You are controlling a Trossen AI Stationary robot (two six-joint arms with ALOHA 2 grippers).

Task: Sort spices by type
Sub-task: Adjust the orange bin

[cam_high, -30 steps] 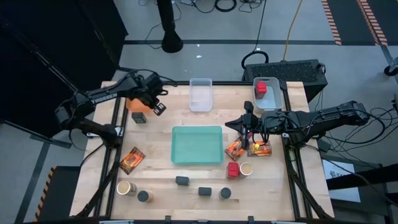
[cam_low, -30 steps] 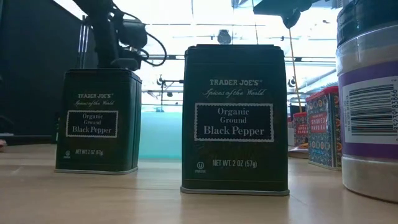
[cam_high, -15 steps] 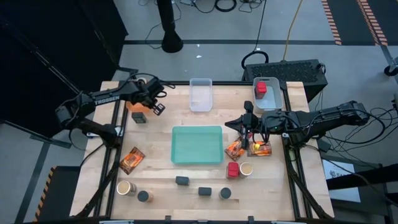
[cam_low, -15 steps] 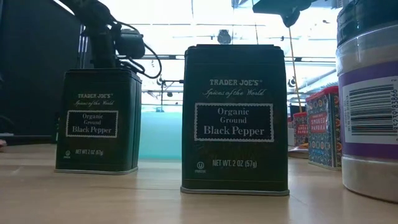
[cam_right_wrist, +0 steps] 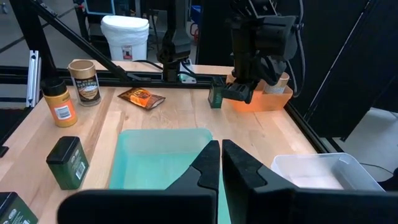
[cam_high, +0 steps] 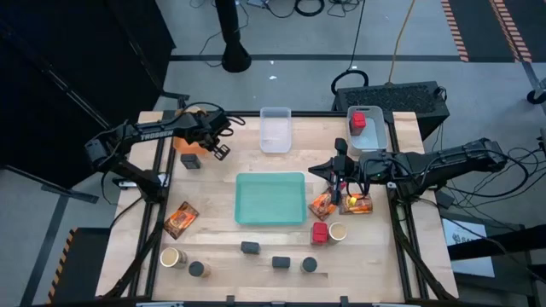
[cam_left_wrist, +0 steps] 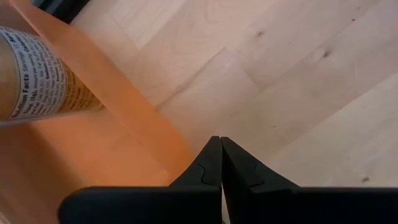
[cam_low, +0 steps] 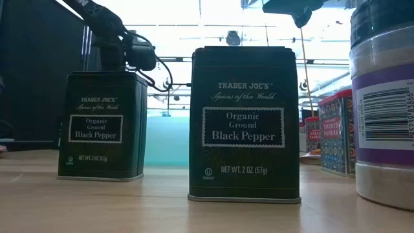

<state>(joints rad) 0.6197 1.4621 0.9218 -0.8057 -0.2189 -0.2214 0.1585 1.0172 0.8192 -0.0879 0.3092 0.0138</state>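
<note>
My left gripper [cam_high: 223, 152] is shut and empty, pointing steeply down at the inner edge of the orange bin [cam_high: 182, 140]; its own view shows the tips [cam_left_wrist: 221, 142] by the bin's wall [cam_left_wrist: 118, 102]. A tan jar [cam_left_wrist: 34, 71] lies in that bin. A dark tin [cam_high: 191, 159] stands beside it. My right gripper [cam_high: 314, 169] hangs shut and empty, right of the teal tray [cam_high: 271, 198]. Packets [cam_high: 322, 205], a red cube [cam_high: 319, 231], a tan jar [cam_high: 338, 231] and dark tins [cam_high: 250, 248] stand on the table. My left gripper's shut fingertips stand right beside the orange bin's rim [cam_left_wrist: 177, 152], coming from above. I cannot tell whether they touch it.
A clear bin [cam_high: 275, 130] and a blue bin [cam_high: 368, 130] holding a red cube [cam_high: 358, 119] stand at the far edge. A packet [cam_high: 181, 218], a tan jar [cam_high: 173, 257] and a dark jar [cam_high: 197, 269] sit near left. Two pepper tins [cam_low: 244, 123] fill the low view.
My left gripper has gone down toward the table beside the orange bin and tipped to point more steeply down; it stays shut. My right arm has kept still.
</note>
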